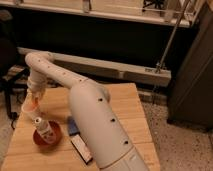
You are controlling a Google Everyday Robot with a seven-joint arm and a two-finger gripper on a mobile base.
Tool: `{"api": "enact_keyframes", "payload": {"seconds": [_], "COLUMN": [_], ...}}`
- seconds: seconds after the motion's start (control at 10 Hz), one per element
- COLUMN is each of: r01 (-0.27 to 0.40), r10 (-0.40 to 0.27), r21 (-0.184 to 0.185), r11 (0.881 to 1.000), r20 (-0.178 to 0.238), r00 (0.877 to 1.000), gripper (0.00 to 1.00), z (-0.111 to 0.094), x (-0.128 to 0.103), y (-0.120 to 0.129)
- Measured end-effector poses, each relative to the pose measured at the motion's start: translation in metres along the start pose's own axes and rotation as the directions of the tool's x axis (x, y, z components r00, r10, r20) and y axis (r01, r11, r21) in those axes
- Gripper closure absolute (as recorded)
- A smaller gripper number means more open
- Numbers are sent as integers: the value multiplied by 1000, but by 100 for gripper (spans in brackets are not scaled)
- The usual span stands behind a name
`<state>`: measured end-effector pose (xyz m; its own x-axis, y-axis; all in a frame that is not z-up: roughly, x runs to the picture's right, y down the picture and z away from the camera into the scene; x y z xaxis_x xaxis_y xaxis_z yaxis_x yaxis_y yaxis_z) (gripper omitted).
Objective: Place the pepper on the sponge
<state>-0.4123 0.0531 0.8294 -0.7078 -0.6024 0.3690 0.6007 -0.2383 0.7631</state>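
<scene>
Pepper (pixel 35 104) lies at the gripper (pixel 32 106), arm (pixel 95 117) stretched out, wrist pointing down.

Holds a light wooden table (pixel 126 100) at 6 o'clock on speckled grey floor (pixel 172 145) toward 4 o'clock, backs it with a pale beam (pixel 100 67) under a dark wall (pixel 100 37) at 12 o'clock, and sets a slanted metal pole (pixel 172 37) at 1 o'clock near a dark cabinet (pixel 195 75) at 3 o'clock.

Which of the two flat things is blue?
The small sponge beside the bowl; the longer rectangle in front is white on top. The pincer is at the pepper.
</scene>
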Motion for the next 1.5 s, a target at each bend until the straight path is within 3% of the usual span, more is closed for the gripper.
{"api": "enact_keyframes", "payload": {"seconds": [0.7,0.9,1.0,1.2,1.5], "r01": [24,23,19,17,18], "r10": [-24,-22,-18,-16,-17], "r21": [-39,-43,-45,-46,-34], "r11": [999,999,999,999,999], "r20": [8,13,22,35,35], "r00": [1000,1000,1000,999,999], "gripper": [57,68,81,97,100], "z": [-10,-11,-11,-10,-14], "x": [-2,-5,-8,-12,-13], "y": [-8,-9,-8,-9,-12]}}
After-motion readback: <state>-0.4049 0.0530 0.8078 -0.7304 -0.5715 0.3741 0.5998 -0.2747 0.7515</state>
